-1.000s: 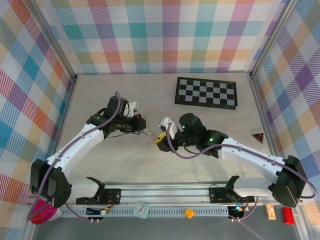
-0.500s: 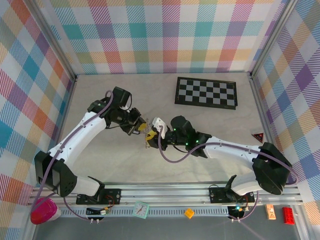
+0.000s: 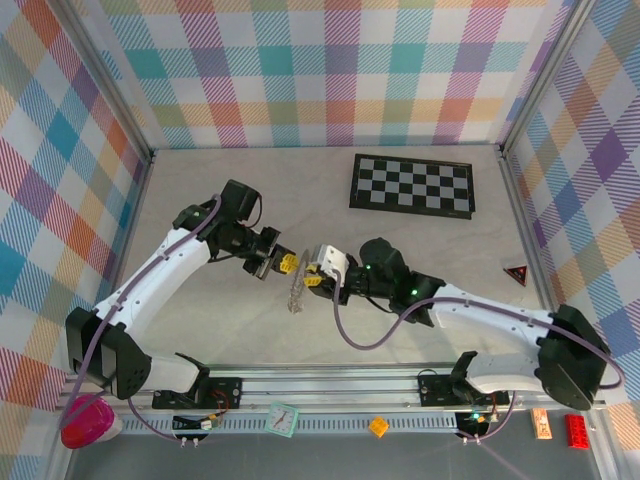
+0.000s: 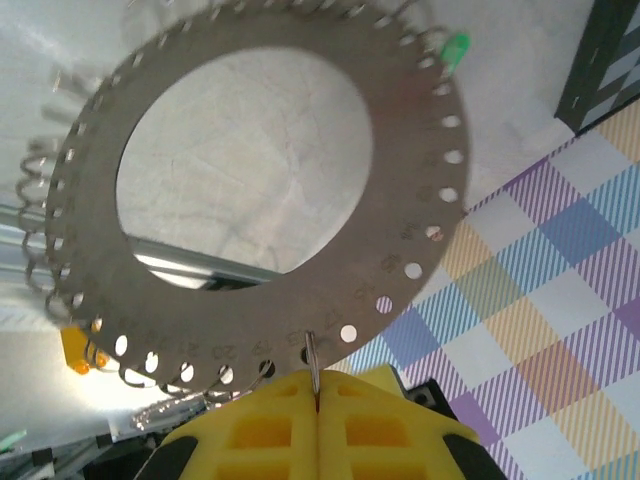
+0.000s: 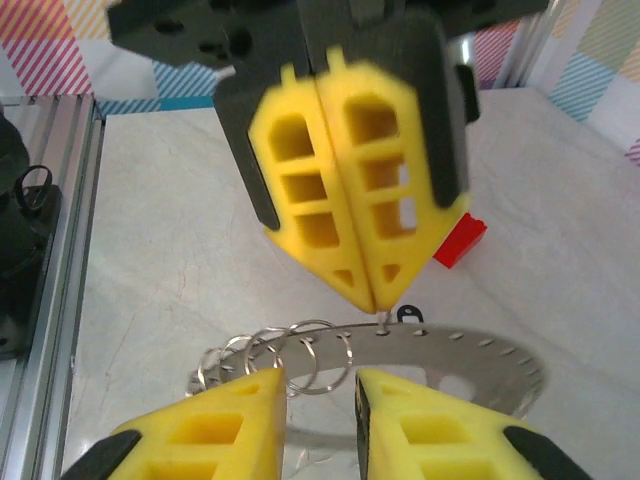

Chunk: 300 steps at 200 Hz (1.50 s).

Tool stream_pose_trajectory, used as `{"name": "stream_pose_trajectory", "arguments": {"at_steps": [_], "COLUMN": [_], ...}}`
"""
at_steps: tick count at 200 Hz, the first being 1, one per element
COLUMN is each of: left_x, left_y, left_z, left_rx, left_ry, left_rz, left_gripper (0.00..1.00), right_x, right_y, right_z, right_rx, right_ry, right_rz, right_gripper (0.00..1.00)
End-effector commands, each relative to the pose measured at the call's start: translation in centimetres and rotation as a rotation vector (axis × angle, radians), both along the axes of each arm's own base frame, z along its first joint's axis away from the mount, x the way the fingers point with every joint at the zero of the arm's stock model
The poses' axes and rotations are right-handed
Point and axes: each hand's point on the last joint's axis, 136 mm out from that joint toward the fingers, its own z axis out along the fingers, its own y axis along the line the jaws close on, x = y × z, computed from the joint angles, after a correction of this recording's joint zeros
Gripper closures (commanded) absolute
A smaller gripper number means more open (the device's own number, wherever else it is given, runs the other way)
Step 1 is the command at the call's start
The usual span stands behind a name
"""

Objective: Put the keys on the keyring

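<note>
The keyring [image 4: 400, 200] is a wide flat silvery ring with numbered holes and small split rings along its rim. My left gripper [image 4: 315, 378] is shut on one split ring threaded through a hole, so the keyring [image 3: 296, 292] hangs below it above the table. The green key head [image 4: 455, 49] shows at the ring's far rim. In the right wrist view my right gripper [image 5: 318, 385] is open, with the keyring [image 5: 480, 350] and its split rings [image 5: 300, 355] just ahead of its fingers. A small black key head [image 5: 411, 313] peeks past the rim. The left gripper [image 3: 287, 263] and right gripper [image 3: 311, 272] nearly meet.
A small red block [image 5: 460, 240] lies on the table beyond the ring. A checkerboard [image 3: 411, 184] sits at the back right and a red triangle [image 3: 516, 275] by the right wall. The metal rail [image 3: 320, 385] runs along the near edge.
The right gripper has drawn back a little to the right after closing in on the left one. The keyring now hangs lower, in plain sight between the two grippers.
</note>
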Motion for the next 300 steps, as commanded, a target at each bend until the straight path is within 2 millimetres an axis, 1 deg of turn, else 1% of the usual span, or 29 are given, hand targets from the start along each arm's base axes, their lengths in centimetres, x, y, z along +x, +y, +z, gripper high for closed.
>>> {"name": "stream_pose_trajectory", "arguments": {"at_steps": [1,18,28,68,80,114,150,175,196,225,250,272,285,300], "left_x": [-2.0,-2.1,-2.4,-3.5,-3.6,-3.5,-3.5,-3.5,-3.4,-3.1,-2.6,-2.5,-2.6,-2.7], "left_y": [-0.4,-0.6,-0.6,-0.5,-0.5,-0.7,-0.8,-0.8,-0.8,-0.6,-0.4,-0.4,-0.4,-0.3], "left_z": [0.4,0.2,0.1,-0.4,-0.5,-0.6,-1.0,-1.2,-1.3,-1.4,-1.2,-1.1,-1.2,-1.4], "left_rx": [-0.056,-0.067,-0.074,-0.080,-0.082,-0.090,-0.105,-0.116,-0.127,-0.135,-0.140,-0.145,-0.147,-0.147], "left_ry": [0.086,0.098,0.112,0.162,0.171,0.183,0.208,0.222,0.228,0.232,0.218,0.212,0.216,0.221], "left_rz": [-0.018,-0.026,-0.035,-0.054,-0.055,-0.048,-0.012,0.014,0.035,0.051,0.064,0.065,0.065,0.065], "left_gripper": [1.00,1.00,1.00,1.00,1.00,1.00,1.00,1.00,1.00,1.00,1.00,1.00,1.00,1.00], "right_x": [-1.6,-1.0,-0.6,0.3,0.7,0.8,1.2,1.4,1.1,0.4,0.2,-0.3,-0.7,-0.7], "right_y": [-1.2,-1.7,-1.7,0.2,0.6,2.0,3.2,3.5,3.6,3.3,1.8,0.6,0.5,0.8], "right_z": [-1.3,-1.5,-1.6,-1.6,-1.6,-2.3,-1.8,-1.1,-1.2,-1.8,-3.2,-4.1,-3.8,-2.8], "right_rx": [-0.082,-0.087,-0.083,-0.039,-0.031,-0.029,0.009,0.040,0.047,0.030,-0.030,-0.077,-0.068,-0.031], "right_ry": [-0.004,-0.027,-0.038,-0.031,-0.034,-0.019,-0.020,-0.022,-0.007,0.020,0.009,0.011,0.026,0.033], "right_rz": [0.052,0.007,-0.010,-0.002,-0.004,0.031,0.051,0.043,0.058,0.075,0.045,0.039,0.049,0.048], "right_gripper": [0.75,0.76,0.77,0.78,0.79,0.80,0.80,0.80,0.80,0.79,0.75,0.74,0.74,0.74]}}
